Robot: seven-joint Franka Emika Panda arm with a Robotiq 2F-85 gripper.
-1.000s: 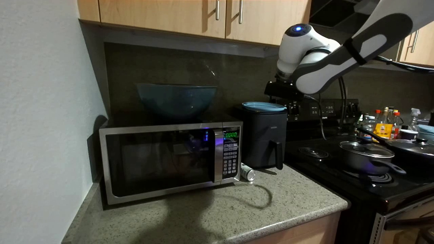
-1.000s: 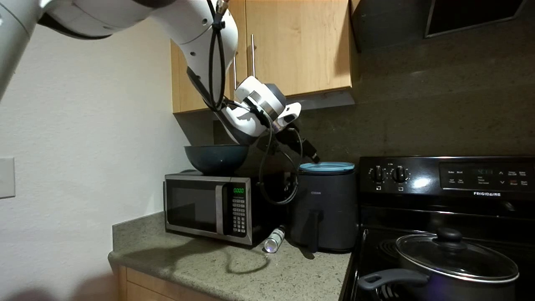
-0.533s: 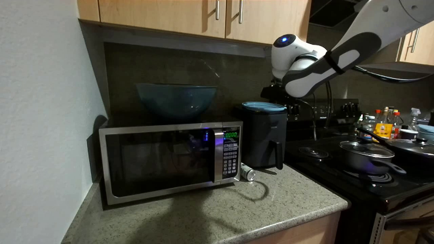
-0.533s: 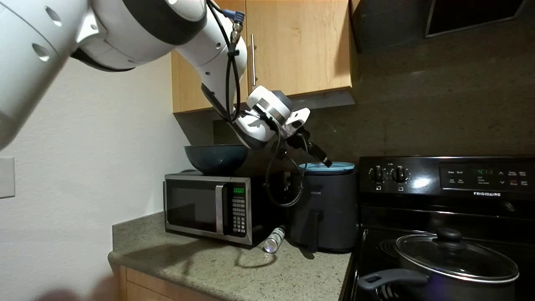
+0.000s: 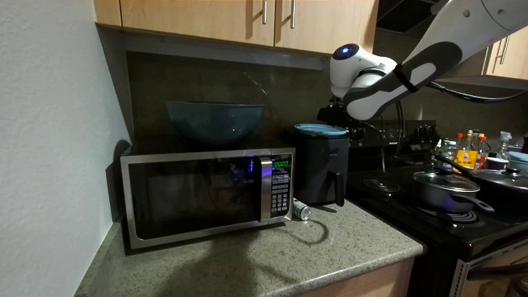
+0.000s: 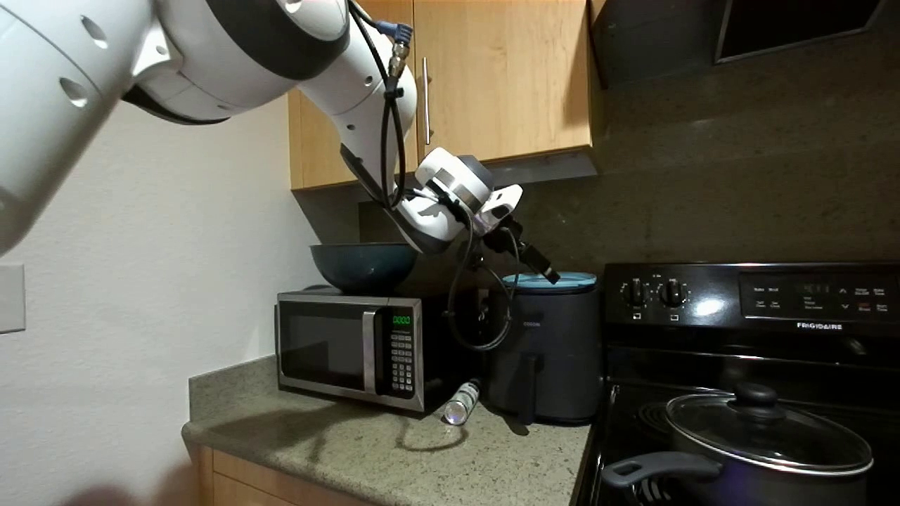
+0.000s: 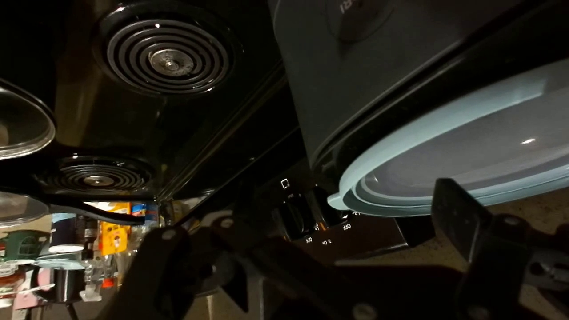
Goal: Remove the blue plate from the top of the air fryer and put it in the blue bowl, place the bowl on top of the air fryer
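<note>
The light-blue plate (image 5: 321,130) lies on top of the black air fryer (image 5: 321,173) in both exterior views (image 6: 576,280). The large teal-blue bowl (image 5: 214,123) sits upright on the microwave, also in an exterior view (image 6: 364,268). My gripper (image 6: 553,277) points obliquely down at the plate from above. In the wrist view my gripper (image 7: 346,191) is open, its fingers spread wide with nothing between them. The plate's rim (image 7: 444,122) and small tab show beyond them, and the right finger (image 7: 458,213) overlaps the rim in the picture. I cannot tell whether it touches.
The microwave (image 5: 194,194) stands left of the air fryer on the counter (image 5: 354,243). A can (image 5: 303,211) lies between them. The stove (image 6: 703,351) with a lidded pot (image 6: 766,429) is to the right. Wooden cabinets (image 6: 503,77) hang above.
My arm has come down and my gripper has moved right and lower over the plate in an exterior view. In the last half second it moved only slightly down. Plate and bowl have not moved.
</note>
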